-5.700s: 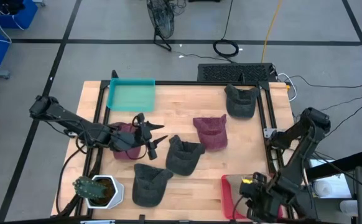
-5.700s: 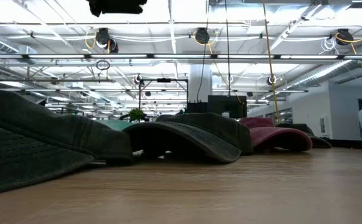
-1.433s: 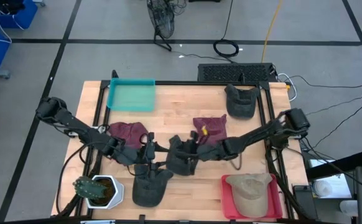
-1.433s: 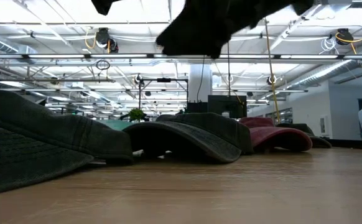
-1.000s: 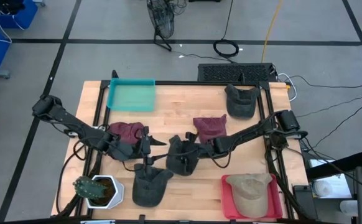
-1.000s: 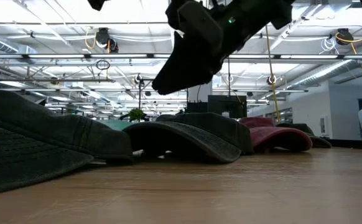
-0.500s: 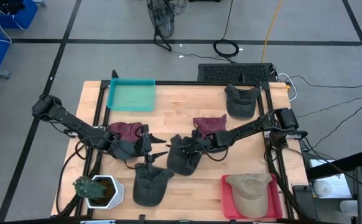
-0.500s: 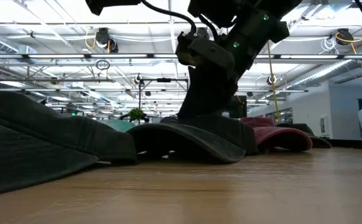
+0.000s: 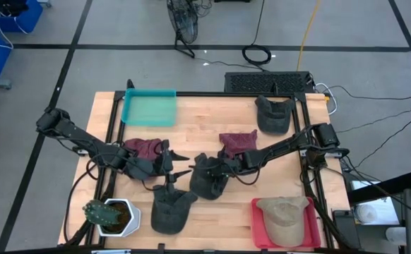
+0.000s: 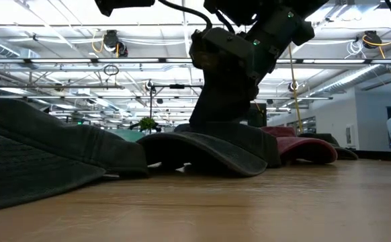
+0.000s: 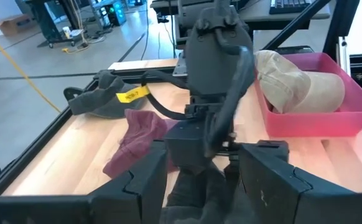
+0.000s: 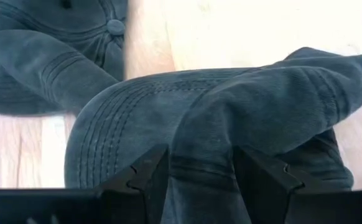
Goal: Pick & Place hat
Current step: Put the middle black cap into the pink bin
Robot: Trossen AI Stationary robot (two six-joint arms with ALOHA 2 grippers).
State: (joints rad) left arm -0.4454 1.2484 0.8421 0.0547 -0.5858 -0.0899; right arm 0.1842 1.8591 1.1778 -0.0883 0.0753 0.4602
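1. Right gripper [image 12: 193, 177] fingers [image 12: 140, 180] partly open, one on each side of a fold of the dark gray hat [image 9: 209, 176], pressed down into the cloth but not yet squeezing it.
2. Looks like the grab step of the task: lowered onto the hat, not holding it yet.
3. Next, probably: pinch the fold tight, lift the hat clear of the other hats, then carry it to a tray. Needs a firm bite, since the cloth is soft and floppy and could slip out.
4. Hat sits in the middle of the wooden table [image 9: 191, 113], just beside a maroon hat [image 9: 238, 144] and near another gray hat [image 9: 169, 209] toward the front edge.
5. Pink tray [image 9: 260, 229] at the front right corner already holds a tan hat [image 9: 284, 215]; green tray [image 9: 149, 107] at the back left looks bare.
6. Right arm stretched long and low across the table from the right edge, wrist tipped down onto the hat.
7. Left gripper [image 9: 174, 166] waits near the same hat, fingers [image 11: 137, 186] about half open and holding nothing, arm reaching in from the left side.
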